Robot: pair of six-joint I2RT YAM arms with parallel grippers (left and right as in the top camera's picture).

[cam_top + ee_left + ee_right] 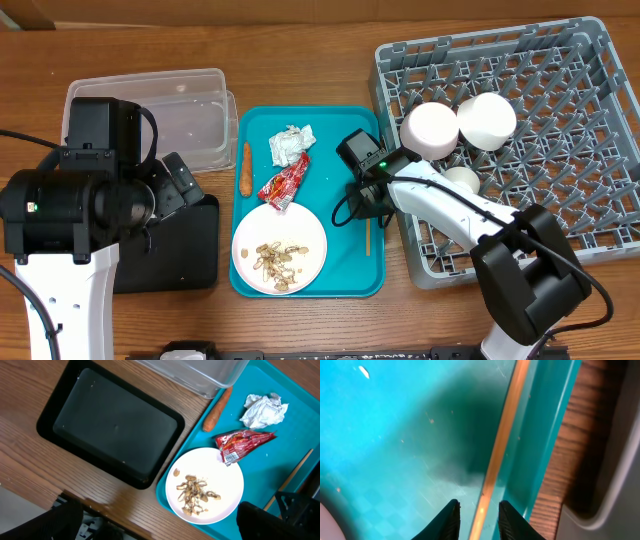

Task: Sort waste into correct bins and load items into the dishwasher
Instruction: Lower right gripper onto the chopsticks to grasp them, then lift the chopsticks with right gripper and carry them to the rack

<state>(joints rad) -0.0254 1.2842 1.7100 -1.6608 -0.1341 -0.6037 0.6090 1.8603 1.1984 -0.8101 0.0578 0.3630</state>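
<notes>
On the teal tray (352, 130) lie a crumpled white napkin (290, 145), an orange carrot (245, 168), a red wrapper (284, 183) and a white plate (305, 235) with tan food scraps (277, 260). A wooden chopstick (367, 237) lies along the tray's right rim. My right gripper (367, 205) is low over it. In the right wrist view its open fingers (479, 520) straddle the chopstick (502, 435) with gaps on both sides. My left gripper (160, 530) is open and empty above the table edge, near the black tray (112, 425).
The grey dish rack (560, 130) at the right holds two round bowls (432, 130) (487, 120) and a small white cup (461, 180). The clear tub (180, 115) stands at the back left, behind the black tray (190, 250).
</notes>
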